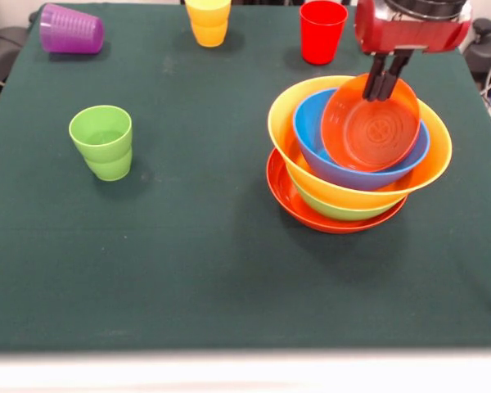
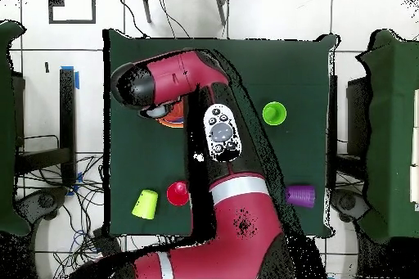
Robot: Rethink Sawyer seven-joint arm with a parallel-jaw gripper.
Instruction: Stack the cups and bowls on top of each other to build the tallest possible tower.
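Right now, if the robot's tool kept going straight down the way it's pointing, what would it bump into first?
Probably nothing new: the tool already seems to grip the rim of the small orange bowl. Straight below that sits the blue bowl, so pushing down would likely press the orange bowl into it. Depth is hard to judge.

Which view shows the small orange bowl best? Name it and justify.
The front view: the small orange bowl sits tilted in the blue bowl, gripper at its far rim. Overhead, the arm hides nearly all of it.
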